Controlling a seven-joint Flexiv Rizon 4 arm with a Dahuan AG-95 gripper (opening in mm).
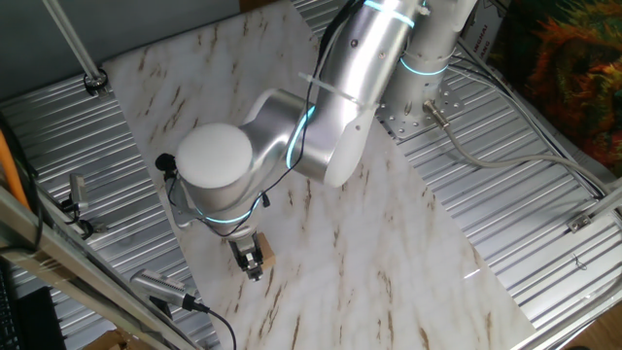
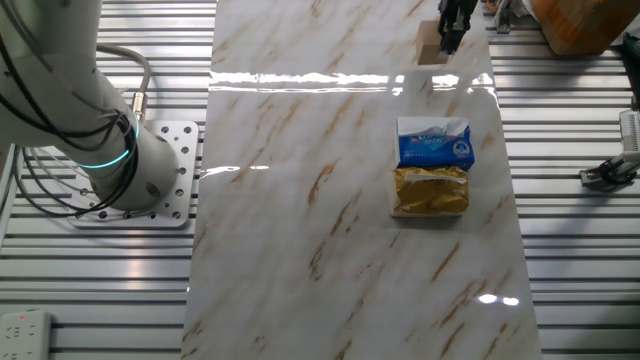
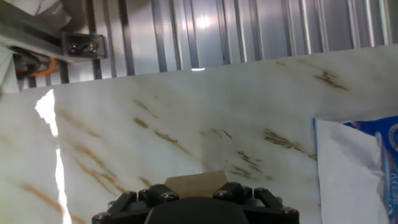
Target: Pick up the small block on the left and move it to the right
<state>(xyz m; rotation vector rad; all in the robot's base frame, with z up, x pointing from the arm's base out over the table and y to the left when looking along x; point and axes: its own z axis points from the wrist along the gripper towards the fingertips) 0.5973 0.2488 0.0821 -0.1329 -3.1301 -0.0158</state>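
Note:
The small block (image 2: pixel 429 42), a plain light-tan wooden cube, is at the far end of the marble board (image 2: pixel 330 200). My gripper (image 2: pixel 452 32) comes down on it from above, with its dark fingers tight against the cube's sides. In one fixed view the cube (image 1: pixel 265 255) shows beside the fingers of the gripper (image 1: pixel 252 262), low over the board. In the hand view only the cube's top (image 3: pixel 194 182) peeks out between the black jaw blocks of the gripper (image 3: pixel 194 194). I cannot tell whether the cube is lifted off the board.
A blue-and-white packet (image 2: pixel 434 142) and a gold foil packet (image 2: pixel 430 190) lie together on the board's right side, and the blue one shows at the right edge of the hand view (image 3: pixel 360 168). Ribbed metal table (image 2: pixel 570 230) surrounds the board. The arm's base (image 2: pixel 130 175) stands at the left.

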